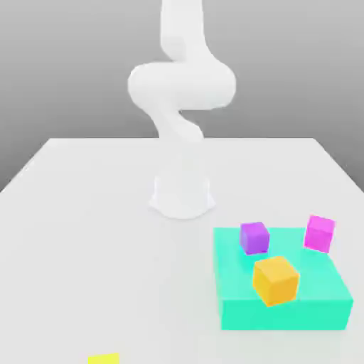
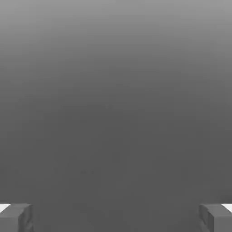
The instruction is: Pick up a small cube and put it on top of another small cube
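The gripper (image 2: pixel 116 218) is standing wide open, its two fingers (image 2: pixel 16 218) sitting well apart with an empty gap between them and only grey backdrop beyond. The arm (image 1: pixel 182 85) is rising from its base (image 1: pixel 182 195) on the table (image 1: pixel 106 249) and running out over the top edge of the exterior view.

Away from the gripper, untouched by it, three small cubes are gathering around a green block (image 1: pixel 284 315). The purple cube (image 1: pixel 254 238) is resting on the block, toward its base-side edge. The magenta cube (image 1: pixel 320 234) is leaning at the block's corner, on the exterior view's right; whether the block is fully bearing it is hard to tell. The orange cube (image 1: pixel 276 281) is sitting nearest the camera, tilting a little and overlapping the block's front edge. Which two cubes the task is meaning, I cannot tell; none is standing on another. Also clear of the gripper, a yellow thing (image 1: pixel 104 358) is poking in at the exterior view's bottom edge.
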Robot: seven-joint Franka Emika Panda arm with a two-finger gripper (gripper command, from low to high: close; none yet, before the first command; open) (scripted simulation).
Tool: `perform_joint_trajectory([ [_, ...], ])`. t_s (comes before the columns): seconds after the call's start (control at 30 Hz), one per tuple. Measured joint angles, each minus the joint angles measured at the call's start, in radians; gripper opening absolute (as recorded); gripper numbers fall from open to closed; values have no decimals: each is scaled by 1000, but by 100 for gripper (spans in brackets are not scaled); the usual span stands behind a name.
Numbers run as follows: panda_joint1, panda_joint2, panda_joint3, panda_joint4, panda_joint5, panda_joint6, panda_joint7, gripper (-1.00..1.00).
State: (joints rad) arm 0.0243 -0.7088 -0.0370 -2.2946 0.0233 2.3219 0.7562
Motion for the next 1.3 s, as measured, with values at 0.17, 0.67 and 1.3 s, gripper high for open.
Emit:
perform_joint_trajectory([
  [0.17, 43, 187, -71, 11, 55, 45, -95, 0],
  [0.67, 65, 731, -181, 43, 219, 175, -374, 0],
  [1.3, -23, 1265, -153, 96, 231, 414, -513, -100],
])
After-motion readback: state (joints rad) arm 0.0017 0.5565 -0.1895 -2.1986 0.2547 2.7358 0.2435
